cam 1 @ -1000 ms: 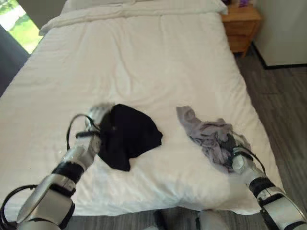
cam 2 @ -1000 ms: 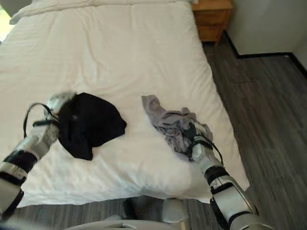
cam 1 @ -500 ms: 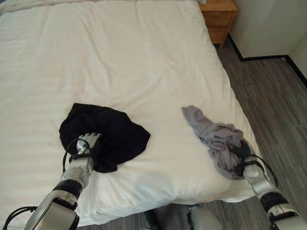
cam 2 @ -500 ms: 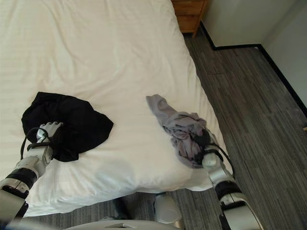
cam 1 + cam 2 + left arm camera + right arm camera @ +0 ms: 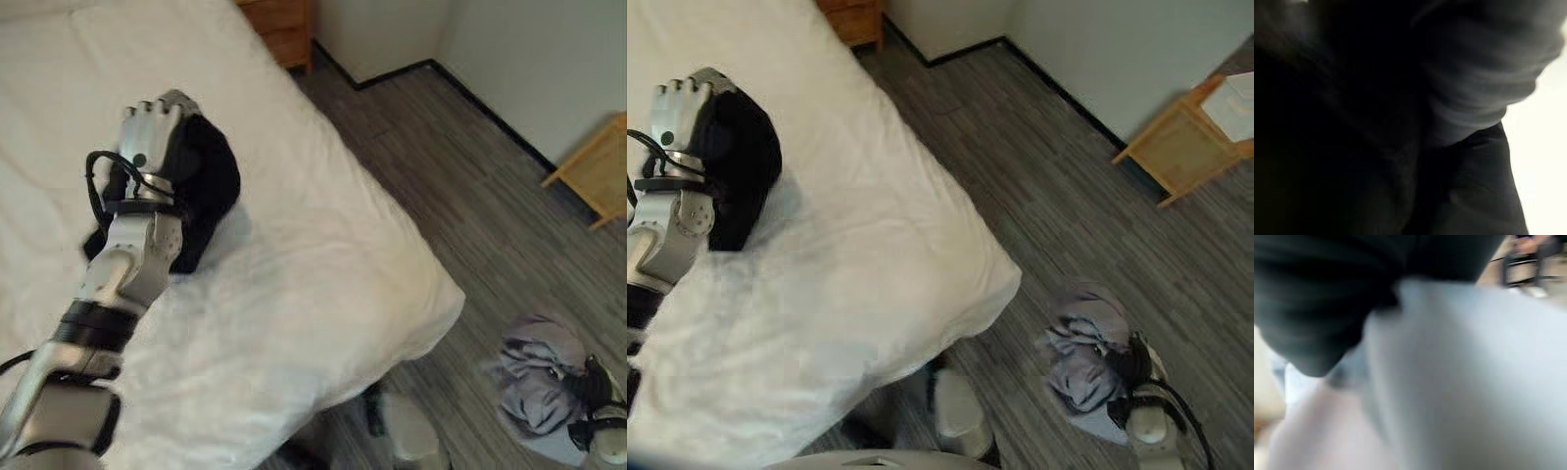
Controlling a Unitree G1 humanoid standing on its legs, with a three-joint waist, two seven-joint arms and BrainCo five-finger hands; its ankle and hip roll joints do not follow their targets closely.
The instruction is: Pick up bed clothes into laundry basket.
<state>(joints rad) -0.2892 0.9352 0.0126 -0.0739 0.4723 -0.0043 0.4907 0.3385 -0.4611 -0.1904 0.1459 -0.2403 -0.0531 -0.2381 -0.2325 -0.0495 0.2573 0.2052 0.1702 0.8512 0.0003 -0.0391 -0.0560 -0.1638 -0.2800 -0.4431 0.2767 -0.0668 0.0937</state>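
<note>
My left hand [image 5: 151, 121] is raised above the white bed [image 5: 304, 284], its fingers curled round a black garment [image 5: 206, 181] that hangs from it. The same black cloth [image 5: 1352, 156] lies right up against the left wrist view. At the lower right, my right hand [image 5: 1138, 370] is shut on a crumpled grey garment [image 5: 1085, 357], holding it over the grey wood floor [image 5: 1019, 166] beyond the bed's corner. In the right wrist view the grey cloth [image 5: 1474, 382] bunches just past the hand's dark cover.
A wooden nightstand [image 5: 284, 24] stands at the head of the bed by the wall. A small light-wood table [image 5: 1181, 142] sits at the right against the wall. Open floor lies between it and the bed's edge.
The camera has swung right, toward the floor. My left hand has lifted the black garment off the bed. My right hand has carried the grey garment off the bed, over the floor.
</note>
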